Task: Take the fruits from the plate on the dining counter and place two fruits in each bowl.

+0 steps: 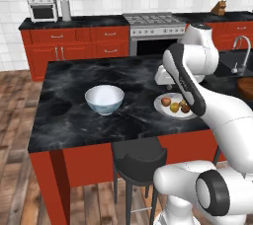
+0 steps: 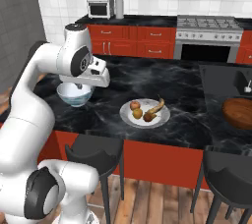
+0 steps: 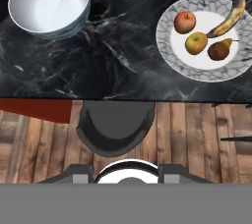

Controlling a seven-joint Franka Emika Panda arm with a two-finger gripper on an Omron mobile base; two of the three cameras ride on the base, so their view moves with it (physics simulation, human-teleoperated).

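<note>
Black marble dining counter [image 3: 123,56] carries the plate [image 3: 172,46] with red apple [image 3: 185,22], yellow apple [image 3: 196,42], brown pear [image 3: 219,50] and banana [image 3: 229,14]. White bowl [image 3: 49,3] sits well apart, empty. Gripper [image 2: 78,86] open, holding nothing, above the counter near the bowl.

Blk stool [image 3: 115,127] under ctr edge; toaster oven [image 1: 42,7], stove [image 1: 153,19] behind.

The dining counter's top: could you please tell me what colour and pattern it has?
Glossy black marble counter top with white veins, clearest in the hand view.
</note>
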